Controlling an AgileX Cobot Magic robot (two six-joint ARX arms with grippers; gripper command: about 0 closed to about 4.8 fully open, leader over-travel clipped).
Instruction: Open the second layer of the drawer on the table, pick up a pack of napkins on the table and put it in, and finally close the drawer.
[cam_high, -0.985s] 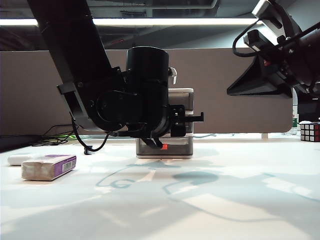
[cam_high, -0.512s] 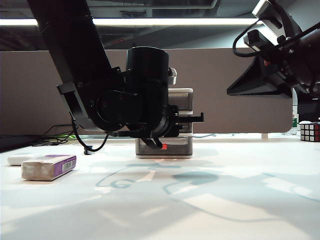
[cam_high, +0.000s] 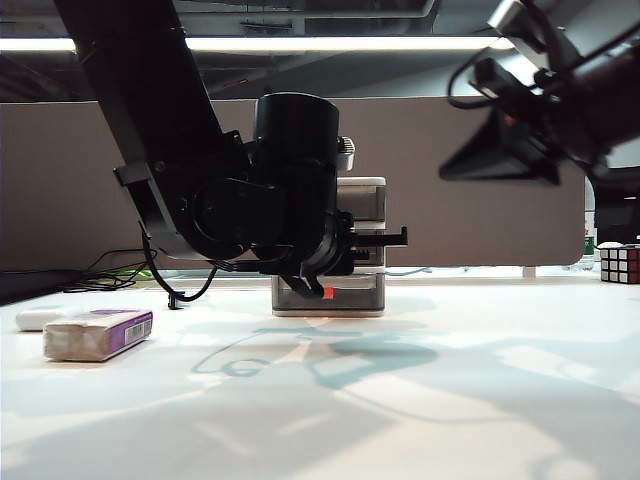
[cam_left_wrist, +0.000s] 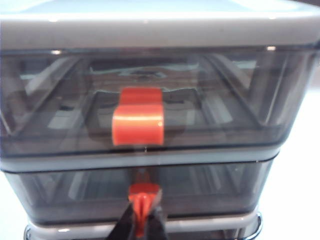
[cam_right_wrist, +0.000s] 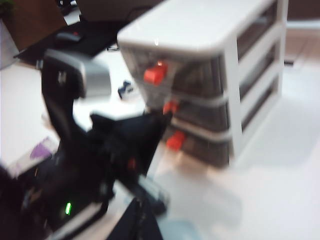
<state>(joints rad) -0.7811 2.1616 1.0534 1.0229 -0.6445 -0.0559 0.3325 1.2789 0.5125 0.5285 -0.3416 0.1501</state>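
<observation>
Centrally on the white table (cam_high: 420, 400) stands the three-tier drawer (cam_high: 360, 200), all tiers closed. Far left lies the pack of napkins (cam_high: 98, 333). Left gripper (cam_left_wrist: 142, 222) pinches the second layer's (cam_left_wrist: 75, 192) red tab (cam_left_wrist: 145, 192), seen only from its wrist; a thin grip might slip when pulling. Right gripper is closed and empty, raised aside.
</observation>
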